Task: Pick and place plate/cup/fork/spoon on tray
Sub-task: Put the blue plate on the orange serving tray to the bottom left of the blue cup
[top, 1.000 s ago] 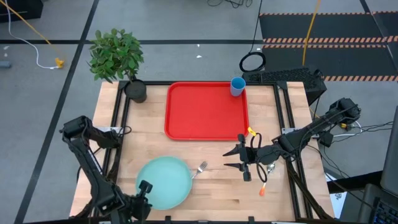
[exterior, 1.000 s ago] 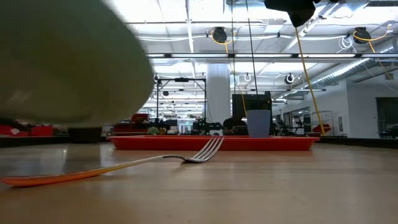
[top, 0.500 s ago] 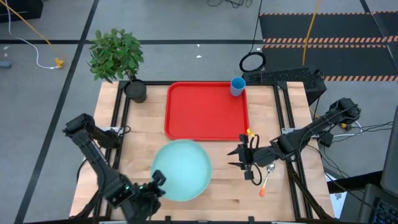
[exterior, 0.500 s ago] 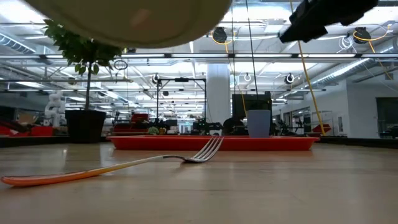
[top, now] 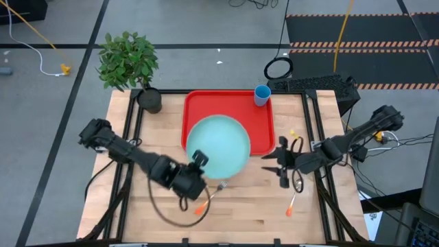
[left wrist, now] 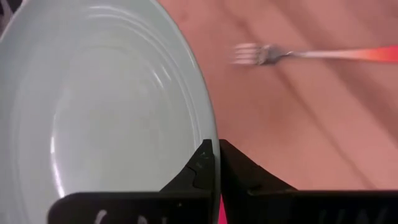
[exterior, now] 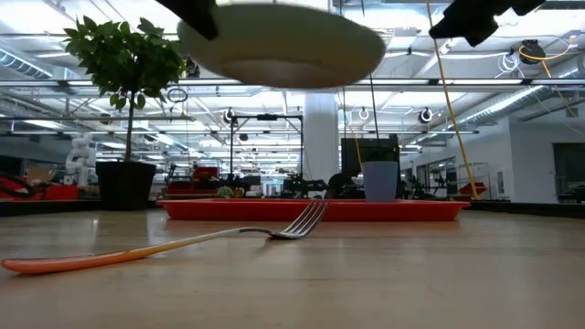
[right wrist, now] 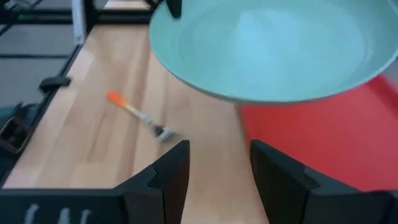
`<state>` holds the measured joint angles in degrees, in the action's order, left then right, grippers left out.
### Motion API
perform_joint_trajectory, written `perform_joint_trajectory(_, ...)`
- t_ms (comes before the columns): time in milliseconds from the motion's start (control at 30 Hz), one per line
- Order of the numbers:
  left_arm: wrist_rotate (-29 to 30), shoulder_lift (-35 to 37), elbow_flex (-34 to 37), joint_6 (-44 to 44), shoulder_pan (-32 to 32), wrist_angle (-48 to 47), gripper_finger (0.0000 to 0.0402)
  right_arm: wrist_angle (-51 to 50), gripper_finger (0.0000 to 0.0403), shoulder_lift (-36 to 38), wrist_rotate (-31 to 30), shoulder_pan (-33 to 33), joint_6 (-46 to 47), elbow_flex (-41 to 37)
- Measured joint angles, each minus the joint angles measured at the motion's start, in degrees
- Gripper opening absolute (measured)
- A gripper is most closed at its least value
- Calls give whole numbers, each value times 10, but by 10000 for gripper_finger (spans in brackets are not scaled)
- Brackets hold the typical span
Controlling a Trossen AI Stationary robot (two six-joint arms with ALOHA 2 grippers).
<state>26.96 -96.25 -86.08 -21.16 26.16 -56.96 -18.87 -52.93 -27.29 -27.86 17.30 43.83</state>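
Note:
The light teal plate (top: 219,146) hangs in the air over the near edge of the red tray (top: 226,103), held by my left gripper (top: 195,162). In the low view the plate (exterior: 283,41) is level and high above the table. The fork (top: 213,189) lies on the wood just near of the plate, its orange handle toward the near edge. The spoon (top: 293,199) lies flat at the near right. The blue cup (top: 262,95) stands upright at the tray's far right corner. My right gripper (top: 279,162) is open and empty, right of the tray, raised above the table. My left gripper pinches the plate's rim (left wrist: 205,140) between its two fingers, at the plate's near-left side (top: 197,156). One finger lies over the upper face and the other below the rim. The fingers come from the table's near left. The plate is lifted clear and about level.
A potted plant (top: 130,65) in a dark pot (top: 149,100) stands at the far left corner. Black frame rails (top: 130,137) run along the table's left and right sides. Bare wood lies near of the tray on the left.
My left gripper has lifted the plate off the near left of the table and carried it up and toward the tray, so it now hangs over the tray's near edge. The fork has come into view from under it. My right gripper has drawn back a little toward the right.

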Motion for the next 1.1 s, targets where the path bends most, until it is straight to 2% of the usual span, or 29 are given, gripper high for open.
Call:
perform_joint_trajectory(167, -6, 0, 1, -14, -58, 12, 7, -19, 160, 41, -19, 0, -14, 0)
perform_joint_trajectory(400, -45, 0, 1, -81, -127, 112, 11, -29, 160, 95, -72, 1, -72, 0)
perform_joint_trajectory(567, -88, -7, 7, -117, -177, 150, 5, -29, 160, 126, -85, 1, -104, 0)
perform_joint_trajectory(833, -134, -7, 94, -160, -242, 271, 6, -29, 160, 145, -165, 1, -152, 0)
perform_joint_trajectory(1000, -188, -7, 157, -183, -275, 363, 13, -29, 160, 141, -164, 1, -171, 0)
perform_joint_trajectory(1100, -197, -7, 185, -203, -290, 402, 13, -28, 160, 140, -164, 1, -180, 0)
